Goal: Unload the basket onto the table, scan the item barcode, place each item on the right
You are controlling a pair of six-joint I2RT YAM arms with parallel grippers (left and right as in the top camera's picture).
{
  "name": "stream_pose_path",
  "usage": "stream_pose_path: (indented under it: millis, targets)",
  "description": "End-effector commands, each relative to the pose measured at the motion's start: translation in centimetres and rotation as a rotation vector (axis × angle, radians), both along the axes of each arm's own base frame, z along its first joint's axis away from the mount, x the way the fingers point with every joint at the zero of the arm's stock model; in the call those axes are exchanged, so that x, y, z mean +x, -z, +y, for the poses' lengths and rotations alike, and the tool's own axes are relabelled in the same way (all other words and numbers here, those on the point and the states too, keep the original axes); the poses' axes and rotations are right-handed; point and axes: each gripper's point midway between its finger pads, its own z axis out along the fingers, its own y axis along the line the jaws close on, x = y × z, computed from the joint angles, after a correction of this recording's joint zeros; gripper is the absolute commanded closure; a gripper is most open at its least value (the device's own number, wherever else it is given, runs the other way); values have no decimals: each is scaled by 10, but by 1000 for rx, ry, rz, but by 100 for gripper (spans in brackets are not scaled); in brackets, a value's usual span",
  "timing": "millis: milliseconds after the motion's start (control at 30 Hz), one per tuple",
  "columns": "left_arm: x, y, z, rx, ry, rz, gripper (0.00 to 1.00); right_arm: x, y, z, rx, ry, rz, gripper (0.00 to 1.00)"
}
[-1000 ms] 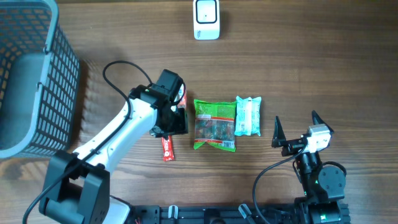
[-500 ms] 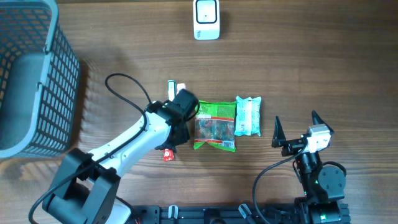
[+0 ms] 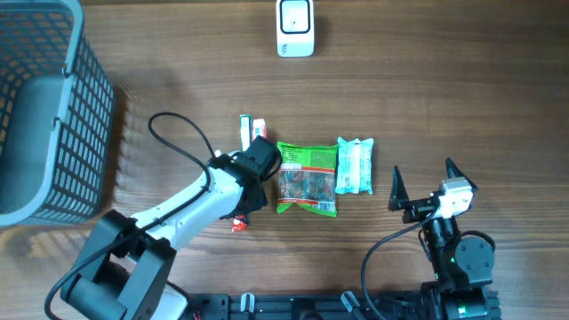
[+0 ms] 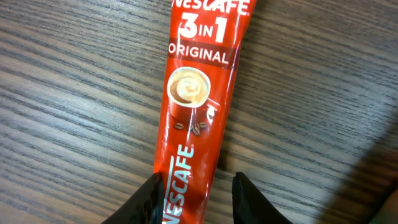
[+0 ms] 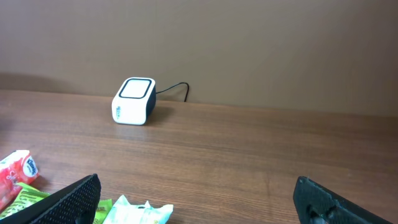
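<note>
Left hand (image 4: 198, 200) narrower around sachet (image 4: 200, 93)

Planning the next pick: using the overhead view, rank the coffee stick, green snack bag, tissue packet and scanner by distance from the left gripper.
1. coffee stick: directly under the left gripper, between its fingers.
2. green snack bag: just to the gripper's right.
3. tissue packet: further right, on the bag's other side.
4. scanner: far off, at the top of the view.

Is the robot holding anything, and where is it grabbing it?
Cannot tell for sure. The left gripper straddles the long edges of the red Nescafe stick, lying flat on the table; a firm pinch isn't visible. The right gripper holds nothing.
</note>
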Motion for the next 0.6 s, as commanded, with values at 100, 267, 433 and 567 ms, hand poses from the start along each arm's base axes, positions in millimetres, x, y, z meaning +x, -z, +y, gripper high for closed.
stream_pose_path:
  millis: [100, 267, 433, 567]
  targets:
    - [-4, 6, 6, 23, -13, -7, 68, 0, -1, -2, -1, 11, -7, 0]
    - [-10, 12, 10, 29, -13, 2, 71, 0, -1, -2, -1, 11, -7, 0]
    - [-14, 15, 13, 35, -13, 10, 73, 0, -1, -2, -1, 11, -7, 0]
    - [-11, 10, 19, 64, -14, 1, 81, 0, -1, -2, -1, 11, -7, 0]
